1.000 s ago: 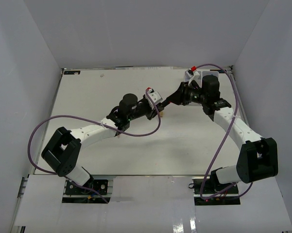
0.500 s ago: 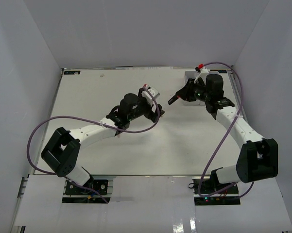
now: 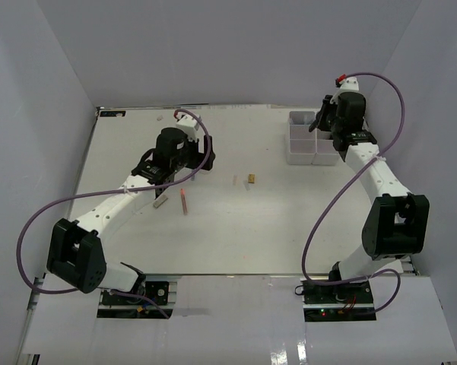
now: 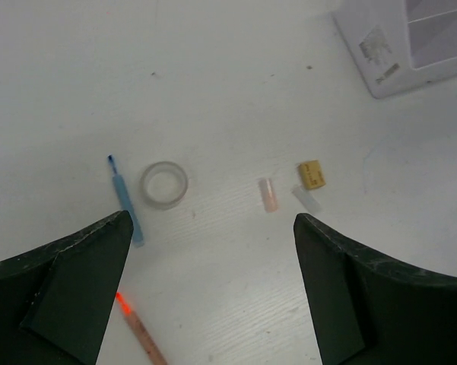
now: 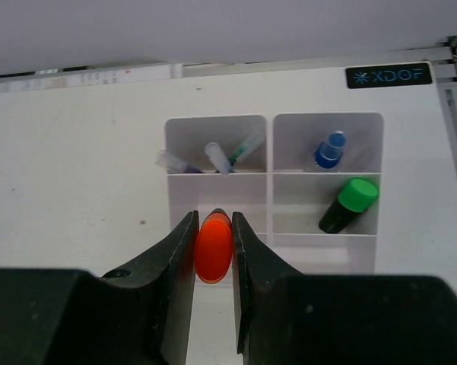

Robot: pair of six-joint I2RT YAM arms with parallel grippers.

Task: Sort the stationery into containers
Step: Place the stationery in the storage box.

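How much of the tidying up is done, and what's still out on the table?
Partly done. In the white boxes already: a green-capped marker, a blue-capped bottle and a few pens. In hand: the right claw grips an orange-capped marker over them. Left on the table near the open left claw: blue pen, tape ring, tan block, small pink piece and an orange-tipped stick.

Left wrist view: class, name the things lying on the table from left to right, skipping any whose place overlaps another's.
blue pen → clear tape ring → short pink stick → tan block → white organiser box
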